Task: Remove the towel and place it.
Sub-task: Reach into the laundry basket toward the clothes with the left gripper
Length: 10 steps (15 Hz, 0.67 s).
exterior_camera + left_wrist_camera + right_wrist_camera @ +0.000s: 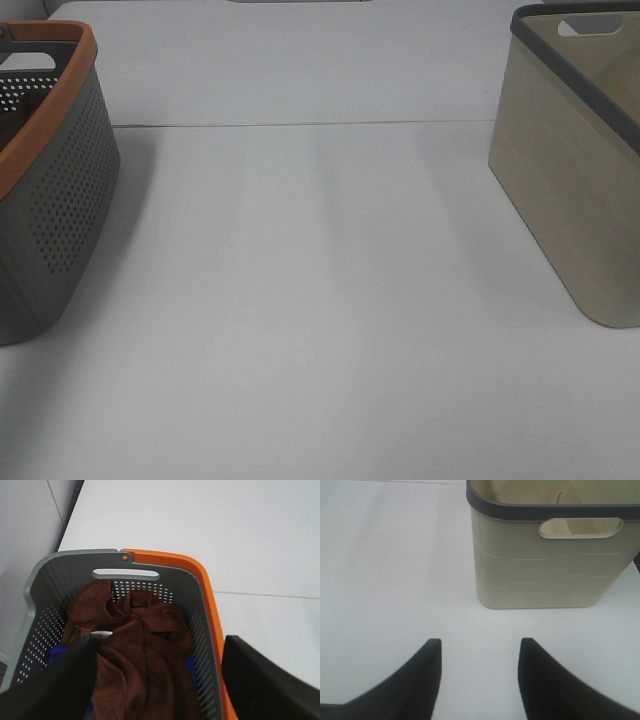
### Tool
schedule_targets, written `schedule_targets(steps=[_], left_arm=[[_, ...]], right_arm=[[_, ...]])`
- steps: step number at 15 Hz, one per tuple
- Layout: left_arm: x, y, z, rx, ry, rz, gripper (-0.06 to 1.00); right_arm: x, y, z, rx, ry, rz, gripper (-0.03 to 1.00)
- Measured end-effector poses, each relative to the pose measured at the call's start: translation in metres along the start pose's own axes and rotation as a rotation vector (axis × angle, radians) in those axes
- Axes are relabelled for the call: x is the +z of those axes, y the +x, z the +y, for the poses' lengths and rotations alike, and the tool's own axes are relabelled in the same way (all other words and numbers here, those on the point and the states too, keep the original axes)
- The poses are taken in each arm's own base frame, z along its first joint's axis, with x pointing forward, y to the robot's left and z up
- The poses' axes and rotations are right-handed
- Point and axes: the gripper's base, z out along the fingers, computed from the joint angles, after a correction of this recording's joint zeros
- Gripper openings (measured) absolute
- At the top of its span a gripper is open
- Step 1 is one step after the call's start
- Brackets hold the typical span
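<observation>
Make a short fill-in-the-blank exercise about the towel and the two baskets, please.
1. The dark brown soft towel lies crumpled inside the grey perforated plastic basket with the ____ rim.
2. The smooth beige plastic basket has a dark ____ rim.
3. The item peeking out beneath the towel is ____.
Missing words: orange; grey; blue.

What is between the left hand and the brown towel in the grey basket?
Nothing visible. The open left hand hangs above the grey basket, and the towel lies uppermost inside it, covering something blue.
</observation>
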Motion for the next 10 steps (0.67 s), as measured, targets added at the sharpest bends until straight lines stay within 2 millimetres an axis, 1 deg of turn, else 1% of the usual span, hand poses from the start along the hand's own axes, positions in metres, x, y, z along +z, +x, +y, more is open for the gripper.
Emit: schedule_targets(steps=[1, 2, 5, 7, 10], left_arm=[[0.013, -0.005, 0.004, -0.002, -0.031, 0.040, 0.66], [0.020, -0.009, 0.010, -0.024, -0.052, 0.062, 0.66], [0.036, -0.018, 0.028, -0.073, -0.108, 0.118, 0.66], [0.045, -0.020, 0.038, -0.094, -0.135, 0.163, 0.66], [0.063, -0.017, 0.041, -0.101, -0.153, 0.268, 0.66]], right_arm=[[0.000, 0.000, 0.000, 0.000, 0.000, 0.000, 0.47], [0.000, 0.000, 0.000, 0.000, 0.000, 0.000, 0.47], [0.000, 0.000, 0.000, 0.000, 0.000, 0.000, 0.47], [0.000, 0.000, 0.000, 0.000, 0.000, 0.000, 0.47], [0.000, 0.000, 0.000, 0.000, 0.000, 0.000, 0.47]])
